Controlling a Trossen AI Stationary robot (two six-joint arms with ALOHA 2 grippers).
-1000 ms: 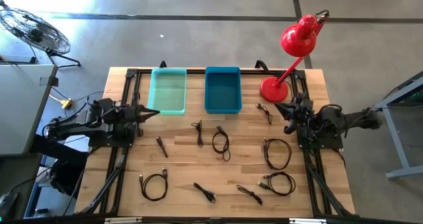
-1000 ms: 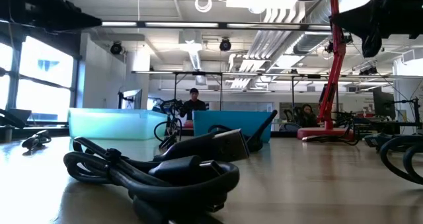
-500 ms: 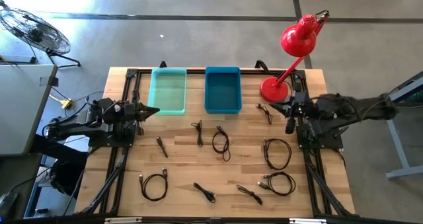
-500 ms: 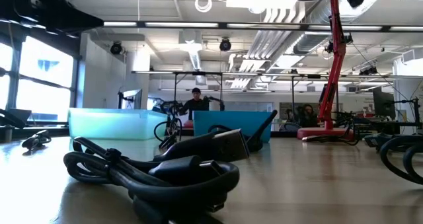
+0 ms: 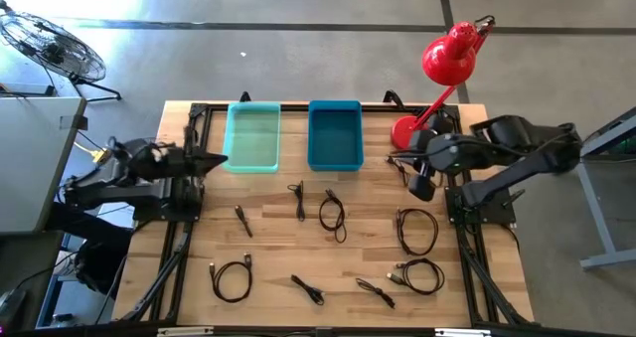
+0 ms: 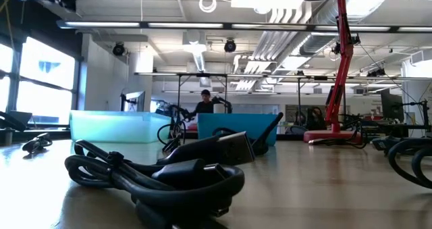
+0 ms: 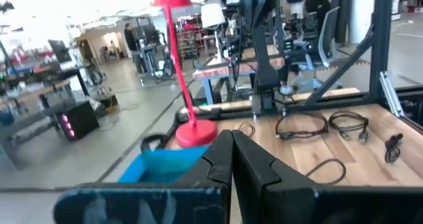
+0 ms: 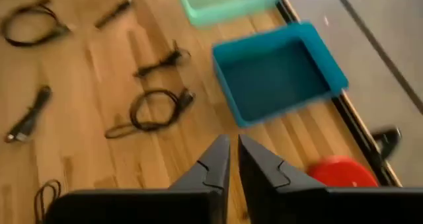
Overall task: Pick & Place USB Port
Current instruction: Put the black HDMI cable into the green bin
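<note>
Several black USB cables lie on the wooden table, among them a coiled one (image 5: 332, 214), a short one (image 5: 297, 199) and another short one near the lamp (image 5: 397, 168). My left gripper (image 5: 223, 161) is shut and hovers above the table's left part, beside the light green bin (image 5: 252, 136); its shut fingers show in the left wrist view (image 7: 231, 159). My right gripper (image 5: 396, 159) hovers above the table's right part, just in front of the lamp base, fingers together (image 8: 232, 159). Neither holds anything.
A red desk lamp (image 5: 445, 61) stands on its round base (image 5: 409, 134) at the far right corner. Larger cable coils (image 5: 417, 230) lie along the right side, and a thick bundle (image 6: 162, 175) sits near the front edge. Black frame rails run along both sides.
My right arm has risen and tilted its gripper downward, staying near the lamp base. My left arm has lifted and drawn back slightly toward the left edge. The cables have stayed where they were.
</note>
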